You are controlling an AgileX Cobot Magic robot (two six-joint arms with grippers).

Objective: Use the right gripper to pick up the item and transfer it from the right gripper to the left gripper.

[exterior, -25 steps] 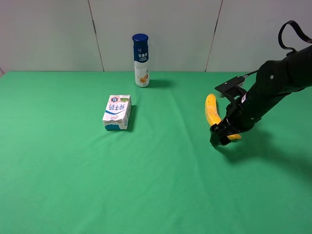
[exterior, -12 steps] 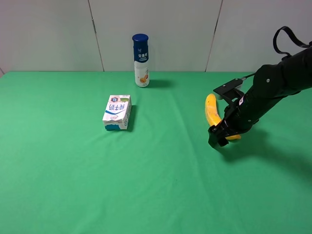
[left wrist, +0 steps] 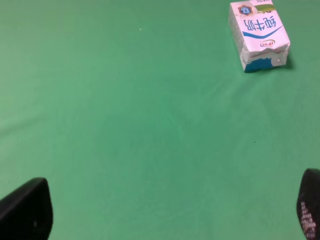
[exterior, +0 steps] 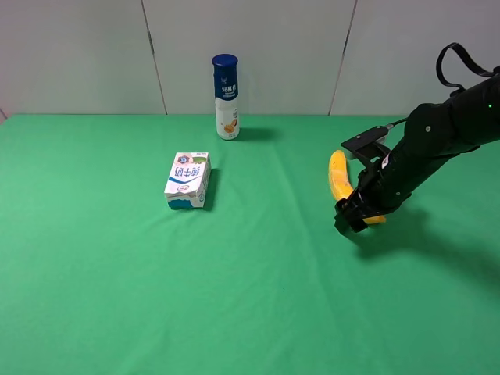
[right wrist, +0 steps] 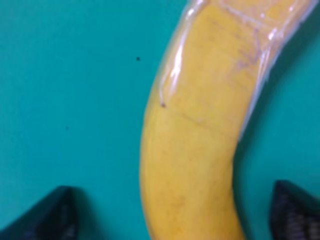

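Note:
The yellow banana (exterior: 338, 177) lies on the green cloth at the right of the exterior view. My right gripper (exterior: 353, 217) is down over its near end. In the right wrist view the banana (right wrist: 200, 130) fills the space between the two dark fingertips (right wrist: 59, 215), which stand wide on either side and do not touch it; clear film covers part of it. My left gripper (left wrist: 165, 212) is open, with only its fingertips (left wrist: 25, 210) showing over bare cloth. The left arm is out of the exterior view.
A white-blue milk carton (exterior: 188, 180) lies left of centre; it also shows in the left wrist view (left wrist: 258, 34). A tall blue-capped bottle (exterior: 226, 97) stands at the back near the wall. Green cloth (exterior: 250, 297) covers the table.
The right arm has shifted very slightly; its gripper stays low over the banana's near end. The banana, carton and bottle have not moved.

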